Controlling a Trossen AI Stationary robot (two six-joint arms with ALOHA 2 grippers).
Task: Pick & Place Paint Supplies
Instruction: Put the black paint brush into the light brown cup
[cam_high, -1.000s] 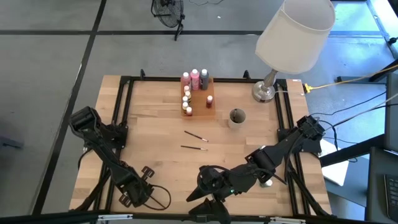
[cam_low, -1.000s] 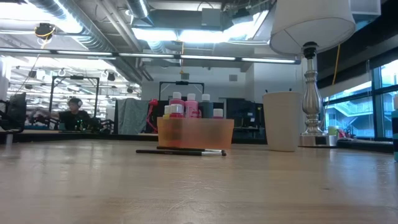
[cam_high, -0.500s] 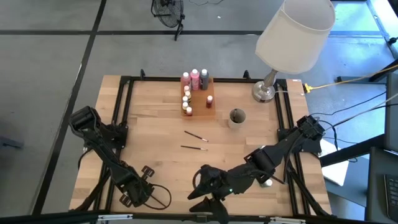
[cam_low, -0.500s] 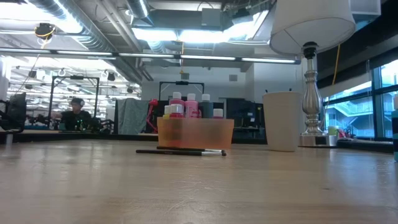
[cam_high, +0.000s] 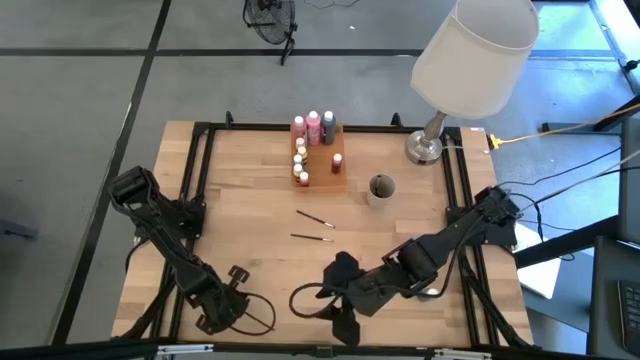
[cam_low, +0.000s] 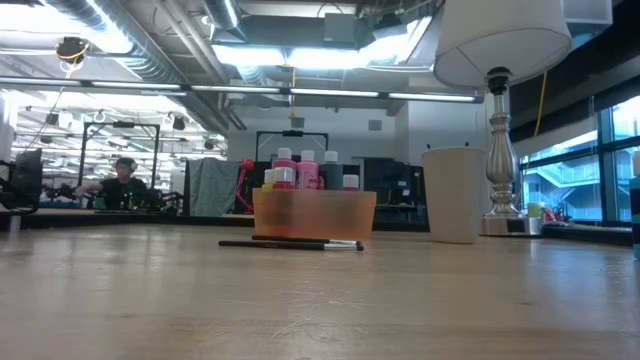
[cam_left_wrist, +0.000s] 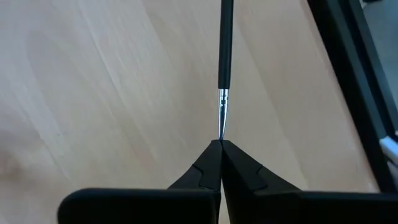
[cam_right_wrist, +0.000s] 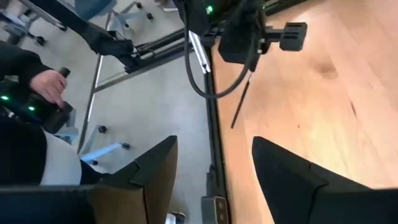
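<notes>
No readable text, labels, brand names, numbers or signs appear in any view. The small paint bottles (cam_high: 313, 128) standing in the orange tray (cam_high: 327, 170) may carry labels, but they are far too small to make out, and nothing legible shows on the lamp (cam_high: 475, 52) or the wooden table (cam_high: 250, 200).

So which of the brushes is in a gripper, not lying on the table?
The brush pinched by its tip in the shut left gripper. The other two brushes lie loose mid-table.
</notes>
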